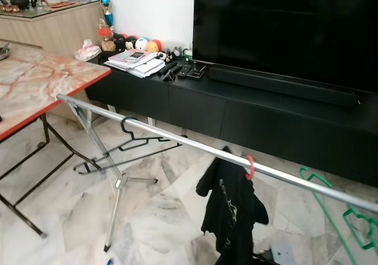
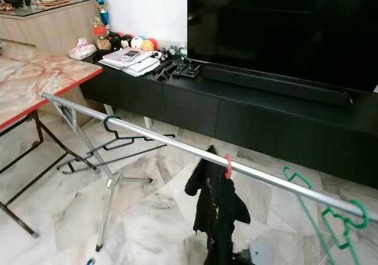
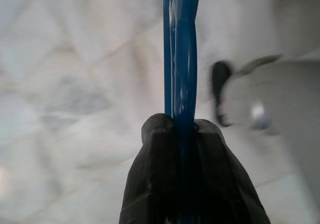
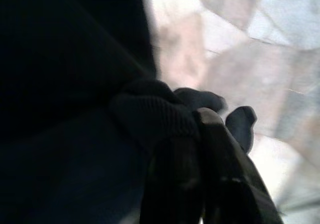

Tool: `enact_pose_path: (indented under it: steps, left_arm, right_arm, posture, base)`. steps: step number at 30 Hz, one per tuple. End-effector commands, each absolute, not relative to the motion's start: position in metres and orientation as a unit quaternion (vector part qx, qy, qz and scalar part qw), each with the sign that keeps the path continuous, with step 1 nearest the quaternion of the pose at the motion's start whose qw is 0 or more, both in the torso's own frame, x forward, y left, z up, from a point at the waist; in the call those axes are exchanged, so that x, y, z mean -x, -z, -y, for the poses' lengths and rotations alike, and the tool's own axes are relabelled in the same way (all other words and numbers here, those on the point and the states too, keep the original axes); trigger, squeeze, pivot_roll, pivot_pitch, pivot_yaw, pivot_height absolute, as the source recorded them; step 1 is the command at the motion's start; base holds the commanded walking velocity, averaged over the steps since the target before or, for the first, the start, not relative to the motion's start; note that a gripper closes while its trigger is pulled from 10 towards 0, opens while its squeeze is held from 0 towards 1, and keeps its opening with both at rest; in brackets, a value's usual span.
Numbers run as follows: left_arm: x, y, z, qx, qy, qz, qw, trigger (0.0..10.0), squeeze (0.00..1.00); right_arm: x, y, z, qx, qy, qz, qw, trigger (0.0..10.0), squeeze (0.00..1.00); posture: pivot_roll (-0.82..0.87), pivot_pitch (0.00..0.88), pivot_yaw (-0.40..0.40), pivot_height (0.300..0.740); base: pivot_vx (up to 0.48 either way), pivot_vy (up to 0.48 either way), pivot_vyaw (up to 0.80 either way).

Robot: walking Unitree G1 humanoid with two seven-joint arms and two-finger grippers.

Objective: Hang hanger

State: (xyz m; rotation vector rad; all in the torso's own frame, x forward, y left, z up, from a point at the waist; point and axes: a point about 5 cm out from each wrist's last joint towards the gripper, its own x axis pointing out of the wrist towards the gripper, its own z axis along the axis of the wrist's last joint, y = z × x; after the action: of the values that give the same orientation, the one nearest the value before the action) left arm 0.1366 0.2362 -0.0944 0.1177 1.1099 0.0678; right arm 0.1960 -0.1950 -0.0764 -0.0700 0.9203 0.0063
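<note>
In our left wrist view, our left gripper (image 3: pixel 183 126) has its jaws shut tight on a blue hanger (image 3: pixel 181 49), whose thin bars run straight out from between the black fingers (image 3: pixel 152 174) over pale marble floor (image 3: pixel 70 84). In our right wrist view, our right gripper (image 4: pixel 192 119) presses against dark ribbed fabric (image 4: pixel 150 114); its jaws look nearly closed with the cloth bunched at their tips, though we cannot tell for certain whether they grip it. From our head we look down on a silver clothes rail (image 1: pixel 177 138) crossing the room on a diagonal, held up by a folding metal stand (image 1: pixel 112 182). A black hanger (image 1: pixel 127 141) hooks over the rail near the stand, a red hook (image 1: pixel 250 166) carries a black garment (image 1: pixel 230 212) midway along, and green hangers (image 2: pixel 339 218) hang toward the far right end. Behind the rail stands a low black TV cabinet (image 1: pixel 195 108) with a large dark television (image 1: pixel 283 23), and a marble-patterned worktop (image 1: pixel 35 82) sits on our left.
</note>
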Motion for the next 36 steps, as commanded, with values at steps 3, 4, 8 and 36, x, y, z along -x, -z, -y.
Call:
enact_pose_path:
  steps: [3, 4, 8, 36]
  left_arm:
    - [-0.133, 0.097, -0.232, -0.060, -0.018, -0.533, 0.844, 10.0, 0.00]
    - [-0.132, 0.097, -0.232, -0.060, -0.018, -0.535, 0.843, 10.0, 0.00]
    - [-0.131, 0.097, -0.233, -0.060, -0.018, -0.536, 0.842, 10.0, 0.00]
    - [-0.139, 0.097, -0.219, -0.064, 0.001, -0.529, 0.846, 10.0, 0.00]
  right_arm:
    - [-0.192, 0.077, 0.203, 0.037, 0.006, -0.448, 0.893, 10.0, 0.00]
    - [-0.192, 0.077, 0.203, 0.037, 0.006, -0.449, 0.893, 10.0, 0.00]
    - [-0.192, 0.077, 0.204, 0.035, 0.009, -0.451, 0.892, 10.0, 0.00]
    - [-0.194, 0.077, 0.202, 0.030, 0.002, -0.452, 0.891, 10.0, 0.00]
  posture:
    - [0.05, 0.000, 0.006, 0.740]
    - [0.05, 0.000, 0.005, 0.740]
    - [0.05, 0.000, 0.004, 0.740]
    - [0.06, 0.000, 0.001, 0.740]
  base:
    - [0.000, 0.476, 0.00]
    - [0.000, 0.476, 0.00]
    - [0.000, 0.474, 0.00]
    - [0.000, 0.336, -0.46]
